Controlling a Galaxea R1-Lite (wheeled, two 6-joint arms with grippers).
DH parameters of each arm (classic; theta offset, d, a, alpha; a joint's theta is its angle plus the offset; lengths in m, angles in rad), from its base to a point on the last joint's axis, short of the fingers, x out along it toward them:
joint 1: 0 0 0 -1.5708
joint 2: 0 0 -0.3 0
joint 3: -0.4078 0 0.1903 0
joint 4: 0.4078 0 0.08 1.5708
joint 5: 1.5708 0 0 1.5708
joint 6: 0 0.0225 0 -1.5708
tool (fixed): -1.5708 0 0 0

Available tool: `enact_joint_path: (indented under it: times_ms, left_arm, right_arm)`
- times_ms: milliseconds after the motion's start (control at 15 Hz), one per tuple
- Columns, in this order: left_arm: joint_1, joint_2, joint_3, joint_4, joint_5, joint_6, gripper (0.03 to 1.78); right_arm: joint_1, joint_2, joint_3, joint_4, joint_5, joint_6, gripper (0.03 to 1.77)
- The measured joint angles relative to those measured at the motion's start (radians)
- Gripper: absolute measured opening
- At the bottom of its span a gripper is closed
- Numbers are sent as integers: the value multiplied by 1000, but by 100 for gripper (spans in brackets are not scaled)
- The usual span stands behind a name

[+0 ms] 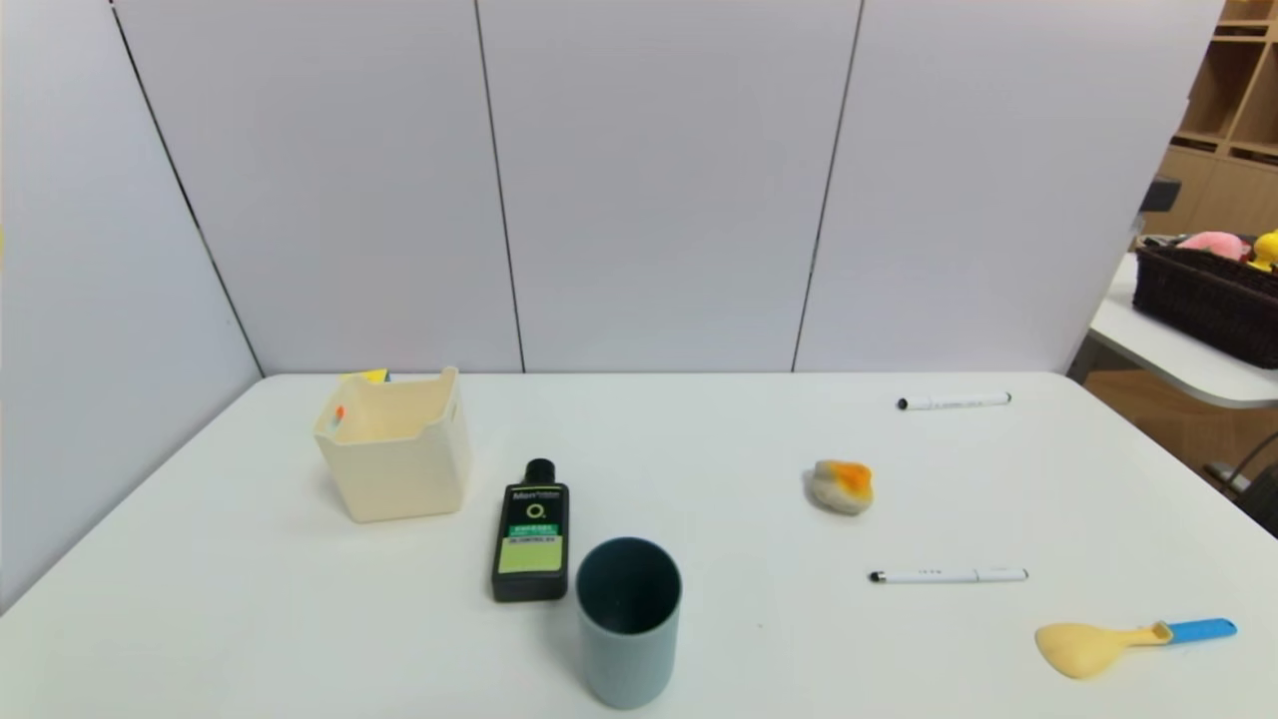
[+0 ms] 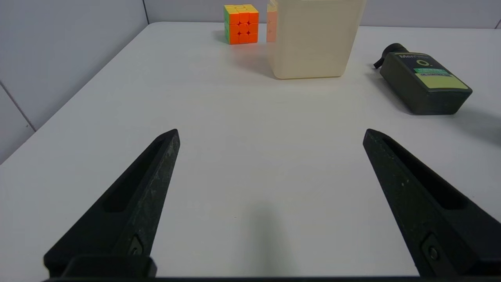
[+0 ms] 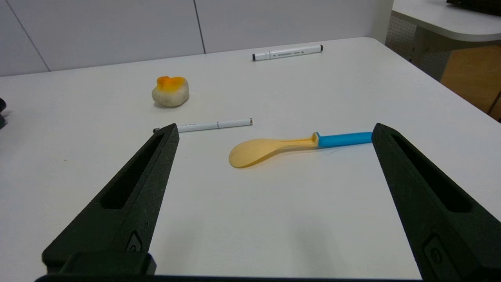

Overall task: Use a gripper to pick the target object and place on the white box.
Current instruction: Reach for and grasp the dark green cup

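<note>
The target object, a blue-grey cup with a dark teal inside, stands upright near the table's front edge, just right of a black bottle. The white box sits at the back left; in the left wrist view the white box is far ahead. Neither arm shows in the head view. My left gripper hangs open over bare table with nothing between its fingers; the cup is outside that view. My right gripper is open too, low over the table's right side, with a spoon lying beyond its tips.
A black bottle with a green label lies beside the cup. A colourful cube stands behind the box. On the right lie a yellow spoon with a blue handle, two white pens, and an orange-topped lump.
</note>
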Motion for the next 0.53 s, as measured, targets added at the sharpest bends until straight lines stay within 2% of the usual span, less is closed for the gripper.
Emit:
enact_joint_path:
  times_ms: [533]
  left_arm:
    - [0,0,0,0,0,-5,169]
  right_arm:
    - [0,0,0,0,0,1,170]
